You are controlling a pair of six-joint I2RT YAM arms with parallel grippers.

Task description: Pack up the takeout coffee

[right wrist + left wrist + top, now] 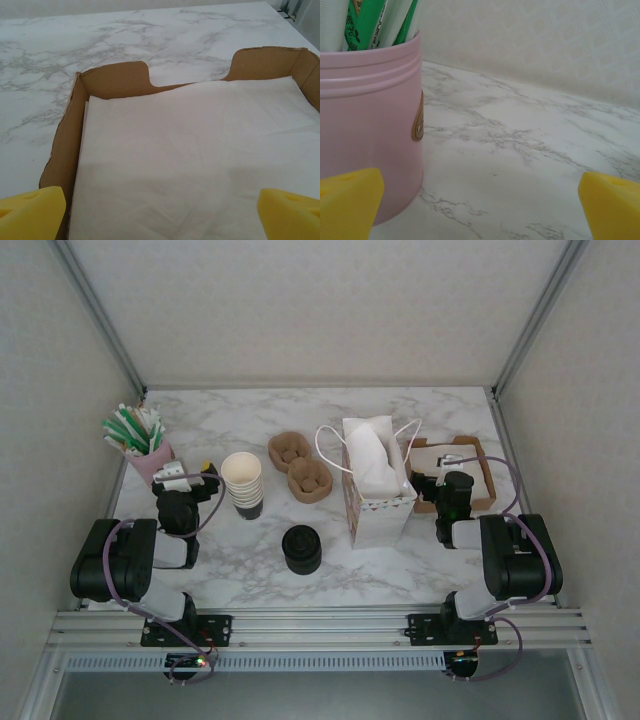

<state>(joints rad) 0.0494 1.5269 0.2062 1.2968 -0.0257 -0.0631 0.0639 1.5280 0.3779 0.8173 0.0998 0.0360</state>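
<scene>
In the left wrist view the pink tin [370, 135] is cut off by the left edge, and the green and white straws [367, 22] in it show just their lower ends; the brown label on its side is too edge-on to read. The left gripper [480, 212] appears as two yellow fingertips [347, 200] in the bottom corners, spread wide with nothing between them. The right gripper [160, 212] stands equally wide and empty over a cardboard tray [67, 130] lined with white paper [190, 160], the tray's near edge out of frame. The table [400, 570] is white marble with grey veins, enclosed by pale wall panels [320, 300]. The takeout coffee [301, 548] stands low in the centre of the overhead view, well apart from both grippers. Up and left of it is a stack of cream cups [243, 480], straight above it a brown pulp carrier [300, 465], and to its right a paper bag [378, 520] stuffed with white tissue [370, 460]
</scene>
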